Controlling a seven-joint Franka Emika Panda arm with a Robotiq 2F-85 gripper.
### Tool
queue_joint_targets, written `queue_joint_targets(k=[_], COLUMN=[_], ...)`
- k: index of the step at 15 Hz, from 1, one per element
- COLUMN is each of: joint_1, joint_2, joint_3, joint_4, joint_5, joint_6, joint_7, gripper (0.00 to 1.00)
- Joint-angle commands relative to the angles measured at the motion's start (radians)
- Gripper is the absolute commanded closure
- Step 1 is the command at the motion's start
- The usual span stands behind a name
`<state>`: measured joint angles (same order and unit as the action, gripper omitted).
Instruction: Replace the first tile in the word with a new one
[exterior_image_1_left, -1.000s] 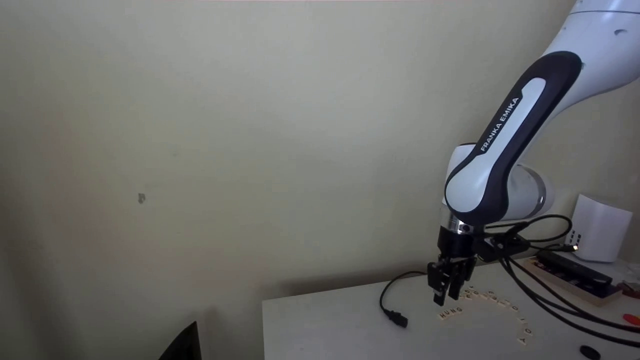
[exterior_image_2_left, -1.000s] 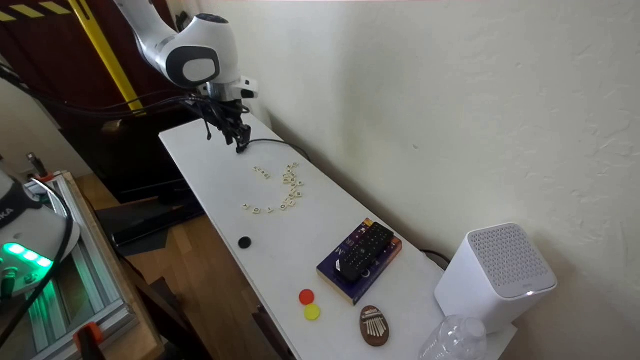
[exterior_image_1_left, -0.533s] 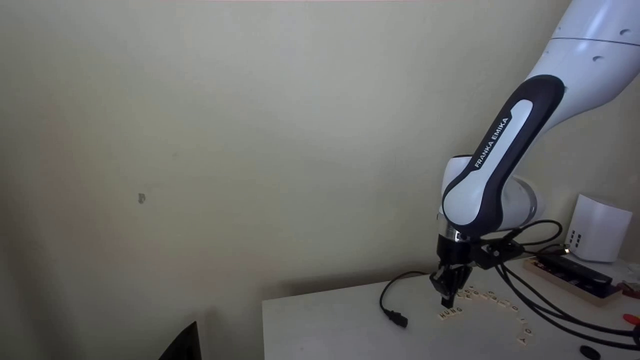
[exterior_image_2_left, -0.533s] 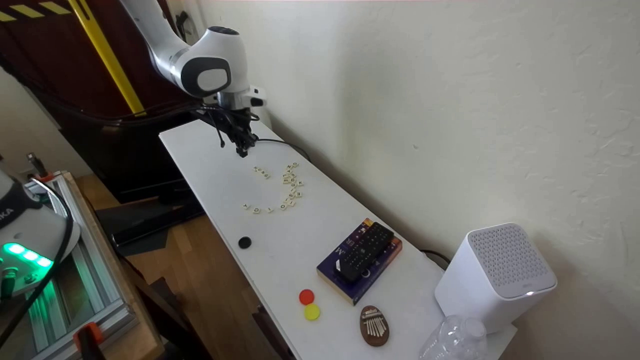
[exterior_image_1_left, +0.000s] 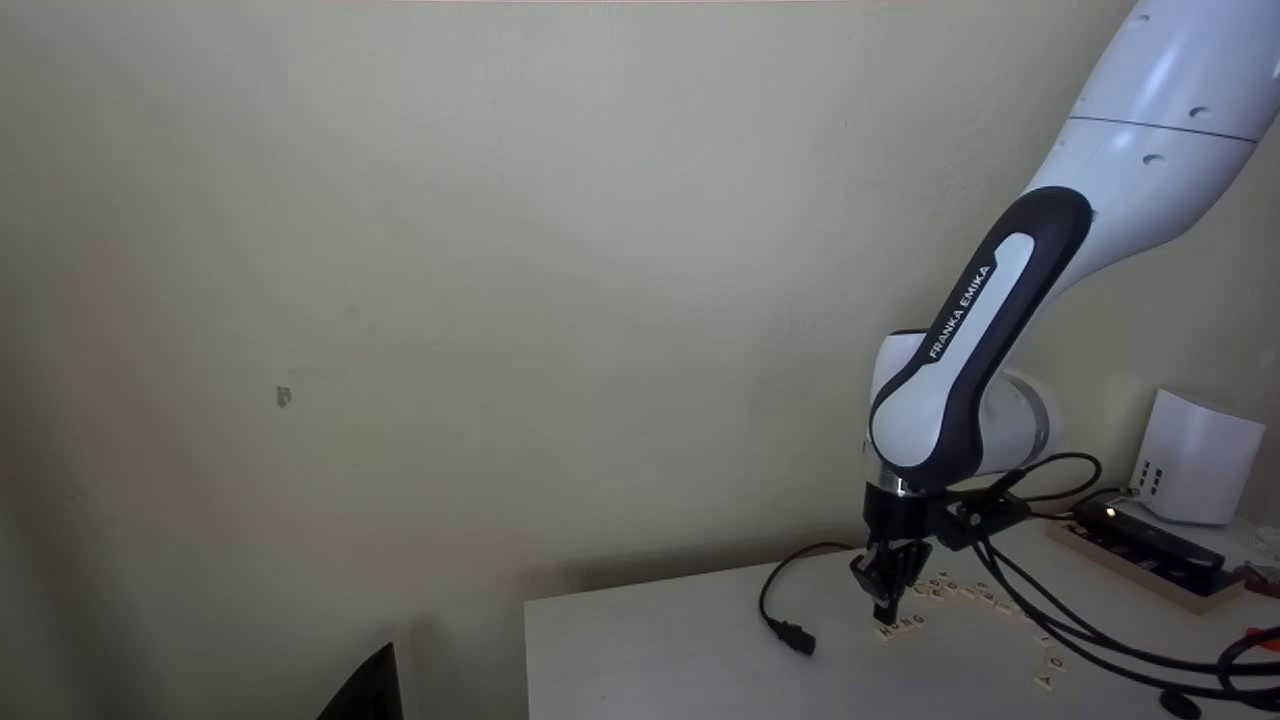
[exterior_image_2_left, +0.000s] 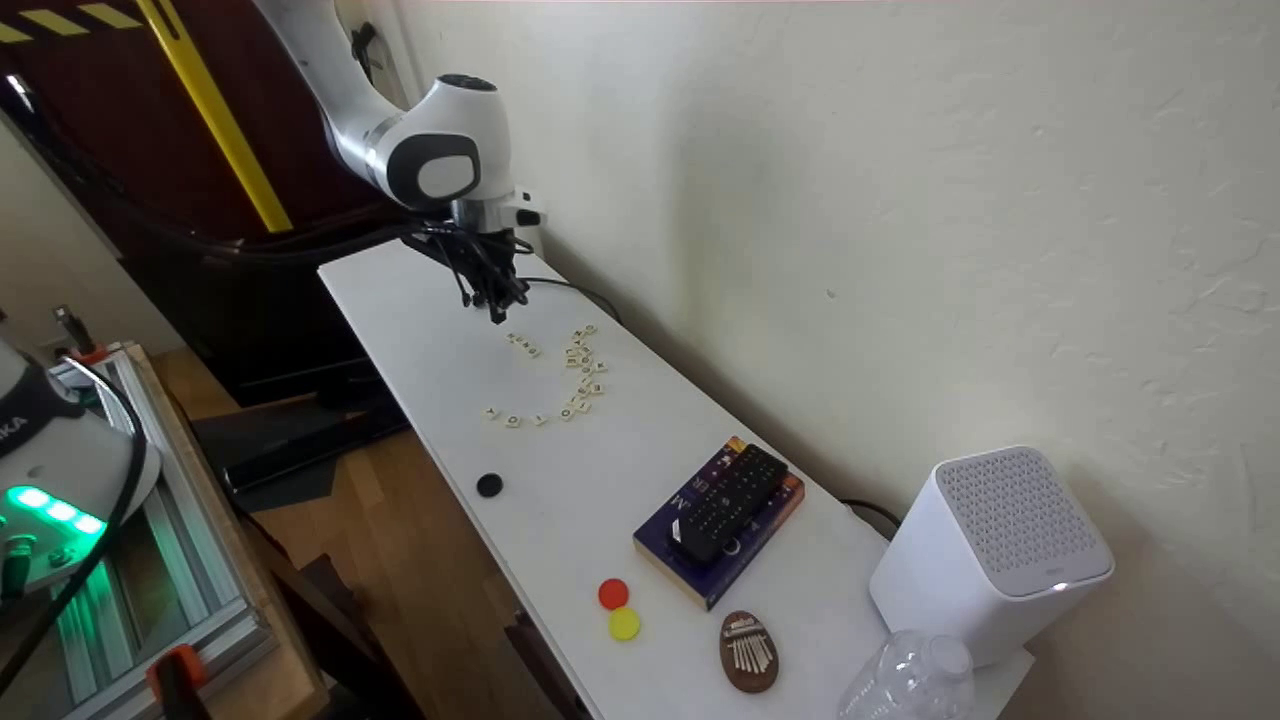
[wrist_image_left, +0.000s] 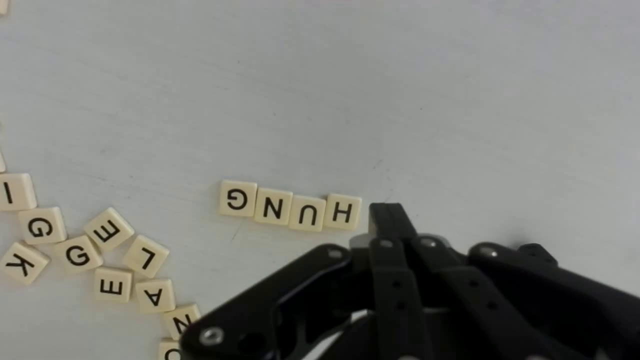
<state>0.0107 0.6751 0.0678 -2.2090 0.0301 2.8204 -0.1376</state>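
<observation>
1. Tile H (exterior_image_1_left: 884, 633), first in the word HUNG (wrist_image_left: 285, 207), lies flat on the white table (exterior_image_1_left: 640, 650), at the left end of its row in an exterior view. It is the one I have to swap out, and it sits in place just beside the U (wrist_image_left: 306, 214): nothing is replaced so far.
2. I have the gripper (exterior_image_1_left: 885, 616) at that end, jaws pressed together, nothing showing between them. My wrist view puts it just beside the H, apart from it; it is low, close to the table top. I judge that a push to clear the H is the step in hand.
3. Further right, N (wrist_image_left: 272, 206) and G (wrist_image_left: 238, 198) follow in order and should stay put.
4. Farthest right, the loose tiles (wrist_image_left: 113, 285) lie scattered. I see no replacement picked out; L (wrist_image_left: 146, 256) would make LUNG, my guess only. Removing the H, fetching another and setting it in are all left.
</observation>
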Motion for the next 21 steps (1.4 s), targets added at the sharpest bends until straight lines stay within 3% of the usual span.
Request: queue_joint_targets(k=[1, 21], joint_1=[-0.005, -0.014], joint_2=[0.046, 0.097], joint_3=[-0.003, -0.001], joint_4=[0.051, 0.090], joint_5=[-0.031, -0.040], joint_6=[-0.031, -0.032], joint_7=[-0.005, -0.016], gripper=[1.00, 1.00])
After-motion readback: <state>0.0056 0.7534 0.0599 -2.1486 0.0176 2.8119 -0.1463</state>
